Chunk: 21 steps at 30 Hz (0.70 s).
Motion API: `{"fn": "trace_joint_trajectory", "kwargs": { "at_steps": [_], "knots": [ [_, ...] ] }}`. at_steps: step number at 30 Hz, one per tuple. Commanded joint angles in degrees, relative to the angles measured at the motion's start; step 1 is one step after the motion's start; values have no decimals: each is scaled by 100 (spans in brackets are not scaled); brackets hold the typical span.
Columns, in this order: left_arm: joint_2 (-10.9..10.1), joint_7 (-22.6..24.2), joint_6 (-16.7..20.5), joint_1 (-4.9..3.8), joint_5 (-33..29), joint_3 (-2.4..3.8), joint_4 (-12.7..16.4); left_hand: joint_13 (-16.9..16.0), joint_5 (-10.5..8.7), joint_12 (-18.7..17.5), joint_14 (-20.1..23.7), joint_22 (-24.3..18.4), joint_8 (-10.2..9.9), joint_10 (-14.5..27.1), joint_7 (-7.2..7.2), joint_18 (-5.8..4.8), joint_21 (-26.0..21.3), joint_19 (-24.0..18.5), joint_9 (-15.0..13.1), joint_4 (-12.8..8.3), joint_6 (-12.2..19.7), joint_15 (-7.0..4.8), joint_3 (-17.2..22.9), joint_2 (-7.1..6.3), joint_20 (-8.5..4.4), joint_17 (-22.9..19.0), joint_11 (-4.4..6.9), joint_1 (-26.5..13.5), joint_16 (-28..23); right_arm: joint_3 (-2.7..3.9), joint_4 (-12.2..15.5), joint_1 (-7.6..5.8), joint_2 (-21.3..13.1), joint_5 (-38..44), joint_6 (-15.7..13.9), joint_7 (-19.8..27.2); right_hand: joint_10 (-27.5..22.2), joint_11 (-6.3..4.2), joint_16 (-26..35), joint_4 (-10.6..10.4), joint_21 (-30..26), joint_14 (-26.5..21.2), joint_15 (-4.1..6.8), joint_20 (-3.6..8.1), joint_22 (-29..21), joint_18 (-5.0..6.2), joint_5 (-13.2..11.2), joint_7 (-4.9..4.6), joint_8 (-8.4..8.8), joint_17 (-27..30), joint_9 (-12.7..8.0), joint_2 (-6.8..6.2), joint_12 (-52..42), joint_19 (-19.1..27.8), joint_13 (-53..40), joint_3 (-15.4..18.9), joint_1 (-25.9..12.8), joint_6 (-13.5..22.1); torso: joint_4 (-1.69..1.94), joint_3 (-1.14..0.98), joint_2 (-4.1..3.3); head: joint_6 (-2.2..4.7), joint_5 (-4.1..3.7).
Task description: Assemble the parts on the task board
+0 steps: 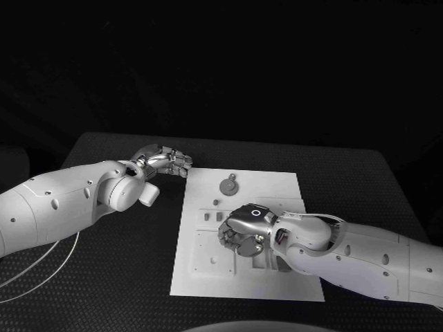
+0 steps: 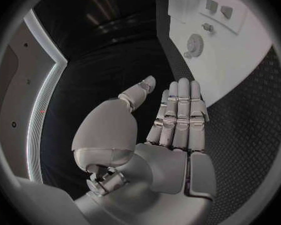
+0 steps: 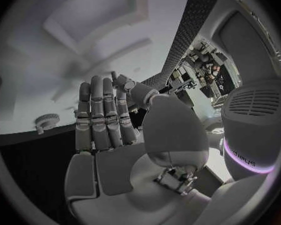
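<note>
Black tabletop (image 1: 102, 290) carries the white task board (image 1: 207, 277) at its middle. One round gear-like part (image 1: 228, 185) lies on the board's far end. Right robot hand (image 1: 243, 232) hovers mid-board, fingers curled, most likely holding something. Left robot hand (image 1: 165, 160), flat and empty, sits beside the board's far left corner.

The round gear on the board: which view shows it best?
The head view: the gear lies in plain sight on the far part of the board, with neither hand near it. The left wrist view shows it small and distant; the right wrist view shows it edge-on.
</note>
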<state>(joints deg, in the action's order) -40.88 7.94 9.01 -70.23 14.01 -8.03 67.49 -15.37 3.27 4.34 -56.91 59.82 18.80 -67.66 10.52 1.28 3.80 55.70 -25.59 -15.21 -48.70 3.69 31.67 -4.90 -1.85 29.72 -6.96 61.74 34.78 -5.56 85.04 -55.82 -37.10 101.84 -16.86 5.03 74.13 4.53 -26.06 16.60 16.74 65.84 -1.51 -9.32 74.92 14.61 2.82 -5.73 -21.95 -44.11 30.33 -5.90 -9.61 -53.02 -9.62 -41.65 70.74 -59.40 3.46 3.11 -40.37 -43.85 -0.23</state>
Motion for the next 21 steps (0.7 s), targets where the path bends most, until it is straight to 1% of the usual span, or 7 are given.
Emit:
{"fn": "trace_joint_trajectory", "kwargs": {
  "at_steps": [1, 5, 11, 15, 19, 21],
  "knots": [
    [3, 66, -75, -8, 10, 5, 11, -9, 8, -26, -45, -7, 3, 25, 3, -42, 7, 30, -1, 0, 43, 2, -41, -31, -7, 11, 1, 10, -40, -4, 0, 13, -8, 109, 36, -16, 14, -33, 21, 9, 25, 46, 6, 4, 129, 39, 5, 3, -20, -11, 0, 7, 20, -24, -7, -2, -4, -11, -4, -1, 1, 4, -6],
    [3, 65, -75, -8, 10, 5, 8, -9, 8, -26, -45, -8, 3, 25, 3, -42, 7, 30, -1, 0, 43, 2, -41, -31, -7, 14, 1, 10, -42, -4, 1, 13, -5, 114, 40, -13, 15, -34, 22, 10, 25, 47, 6, 4, 129, 39, 5, 3, -20, -13, 2, 7, 21, -24, -9, -2, -3, -11, -2, 0, 0, 11, -4],
    [1, 62, -77, -8, 10, 5, 16, -10, 8, -26, -46, -10, 4, 26, 3, -42, 7, 30, -1, -1, 44, 2, -42, -31, -7, 18, 1, 11, -46, -4, -7, 14, 10, 167, 46, -49, 14, -34, 25, 10, 26, 48, 6, 5, 129, 39, 5, 4, -19, -16, 5, 6, 22, -24, -12, -2, -2, -11, -2, 5, -3, 0, 1],
    [8, 63, -74, -8, 10, 5, 15, -11, 8, -25, -46, -12, 4, 27, 3, -42, 7, 29, -1, -2, 45, 2, -42, -32, -7, 21, 1, 12, -48, -4, -13, 14, -1, 208, 47, -59, 14, -34, 27, 10, 26, 49, 6, 5, 129, 39, 5, 4, -18, -18, 7, 6, 23, -24, -15, -2, -1, -11, 2, 9, 2, 4, -7],
    [5, 61, -71, -8, 10, 5, 16, -11, 8, -25, -46, -13, 5, 27, 3, -42, 7, 29, -1, -2, 46, 1, -42, -32, -8, 24, 0, 13, -50, -4, -7, 14, 19, 219, 57, -68, 15, -34, 29, 11, 27, 50, 7, 5, 129, 39, 5, 4, -18, -21, 9, 5, 24, -24, -17, -1, 1, -12, -1, 2, 7, 22, -7],
    [5, 62, -75, -8, 10, 5, 19, -12, 8, -25, -46, -14, 5, 28, 3, -43, 7, 29, -1, -3, 46, 1, -42, -32, -8, 25, 0, 14, -51, -4, -2, 14, 21, 260, 54, -92, 15, -34, 30, 11, 27, 51, 7, 5, 129, 39, 5, 5, -18, -23, 10, 4, 25, -25, -19, -1, 1, -13, -3, 7, 2, 26, -11]
  ]
}}
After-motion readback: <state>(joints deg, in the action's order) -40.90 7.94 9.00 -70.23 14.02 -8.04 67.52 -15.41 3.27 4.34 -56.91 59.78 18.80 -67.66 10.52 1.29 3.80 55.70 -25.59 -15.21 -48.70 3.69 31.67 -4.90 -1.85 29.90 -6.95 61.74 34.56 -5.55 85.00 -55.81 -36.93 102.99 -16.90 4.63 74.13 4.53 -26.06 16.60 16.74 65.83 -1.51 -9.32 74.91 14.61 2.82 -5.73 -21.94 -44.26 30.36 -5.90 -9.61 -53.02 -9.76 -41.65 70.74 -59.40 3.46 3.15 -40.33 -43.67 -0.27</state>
